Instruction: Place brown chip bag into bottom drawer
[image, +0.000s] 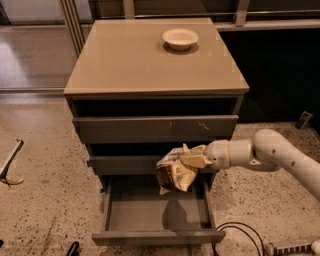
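The brown chip bag (174, 173) is a crumpled foil bag, dark brown with cream patches. It hangs in the air in front of the middle drawer, over the back right part of the bottom drawer (157, 215). The bottom drawer is pulled out and its tray shows only the bag's shadow. My gripper (194, 159) comes in from the right on a white arm and is shut on the bag's top edge.
A round cream bowl (180, 38) sits on the cabinet top (125, 60) at the back right. The two upper drawers (155, 129) are nearly closed. A black cable (235, 235) lies on the speckled floor at the front right. A dark object (10, 165) lies at the left.
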